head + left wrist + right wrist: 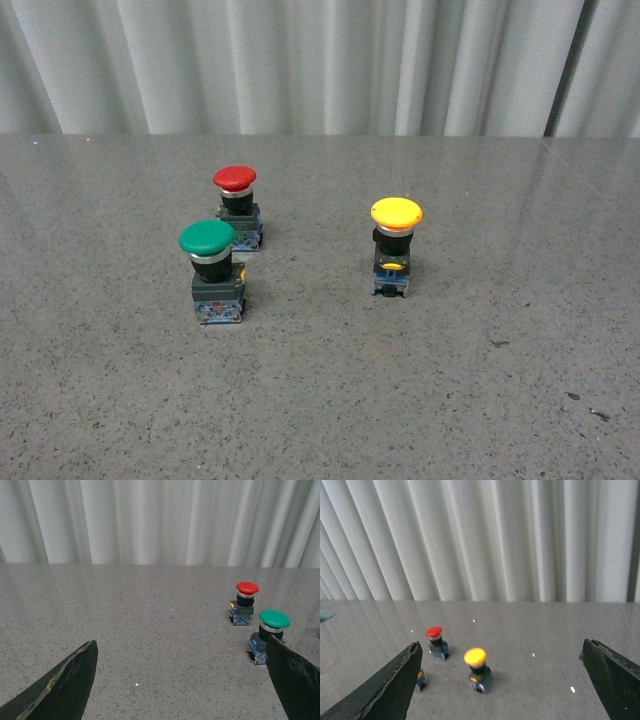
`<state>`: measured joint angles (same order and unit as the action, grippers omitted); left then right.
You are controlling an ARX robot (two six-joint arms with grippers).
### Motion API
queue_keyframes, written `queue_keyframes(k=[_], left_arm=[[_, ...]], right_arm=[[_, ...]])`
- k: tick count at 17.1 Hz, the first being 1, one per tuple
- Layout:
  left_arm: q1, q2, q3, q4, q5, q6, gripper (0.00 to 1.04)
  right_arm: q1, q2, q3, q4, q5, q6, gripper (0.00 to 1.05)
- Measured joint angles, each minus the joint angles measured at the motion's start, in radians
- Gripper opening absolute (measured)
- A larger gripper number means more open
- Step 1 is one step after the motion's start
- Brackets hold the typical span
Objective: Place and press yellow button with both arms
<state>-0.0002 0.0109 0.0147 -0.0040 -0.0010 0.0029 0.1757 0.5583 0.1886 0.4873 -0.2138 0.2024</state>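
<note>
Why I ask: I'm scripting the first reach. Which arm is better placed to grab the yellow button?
Right, probably. The yellow button stands right of the green button and red button, and the open right gripper frames it; the left gripper, also open, faces only the other two.

Yellow btn [396, 247]: upright, cap up, standing free on grey table [480, 400].

The worktop [320, 400] looks like speckled grey stone, smooth with a faint sheen. Between the right jaws, the yellow button [478, 669] has a glossy plastic cap, as do the green button [213, 268] and red button [238, 203]. The left jaws are matt black and scuffed at the edges. The curtain [300, 60] is pale pleated cloth.
</note>
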Motion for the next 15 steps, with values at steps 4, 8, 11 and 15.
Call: queue_keyframes(k=[4,8,11,15], left_arm=[[0.000,0.000,0.000,0.000,0.001,0.000,0.98],[0.000,0.000,0.000,0.000,0.001,0.000,0.98],[0.000,0.000,0.000,0.000,0.001,0.000,0.98],[0.000,0.000,0.000,0.000,0.001,0.000,0.98]], right_arm=[[0.278,0.645,0.330,0.195,0.166,-0.037,0.98],[0.383,0.943,0.518,0.156,0.226,-0.081,0.98],[0.420,1.114,0.615,0.103,0.285,-0.107,0.79],[0.394,1.162,0.667,0.059,0.323,-0.114,0.27]])
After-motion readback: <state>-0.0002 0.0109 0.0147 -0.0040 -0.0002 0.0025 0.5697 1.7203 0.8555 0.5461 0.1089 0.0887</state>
